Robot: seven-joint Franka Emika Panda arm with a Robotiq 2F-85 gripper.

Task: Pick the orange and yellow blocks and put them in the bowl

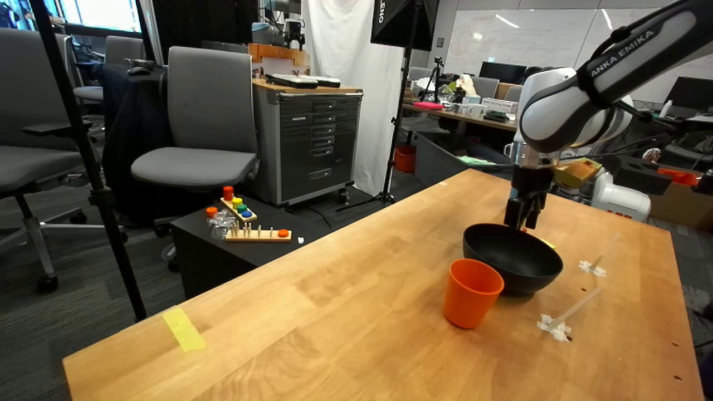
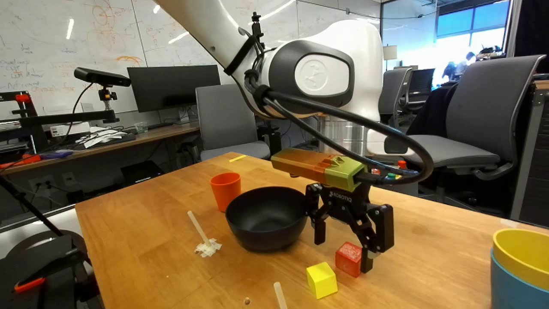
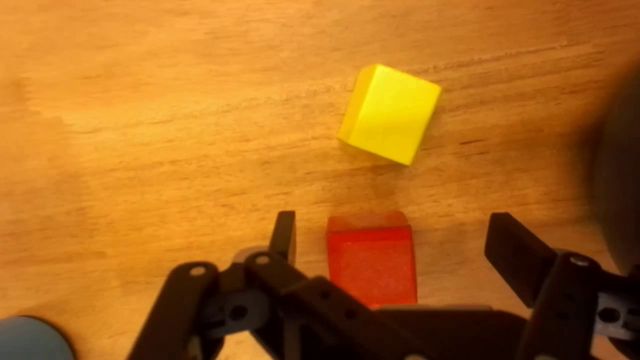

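The orange-red block sits on the table beside the yellow block, with a small gap between them. In the wrist view the orange-red block lies between my spread fingers, nearer the left finger, and the yellow block lies beyond them. My gripper is open, pointing down, its fingertips low around the orange-red block. The black bowl stands right beside the gripper; its dark side shows in the wrist view. In an exterior view the bowl hides most of both blocks.
An orange cup stands against or very near the bowl. Stacked yellow and blue cups stand at the table's near right. Thin sticks taped to the table rise near the bowl. Yellow tape lies at the far end.
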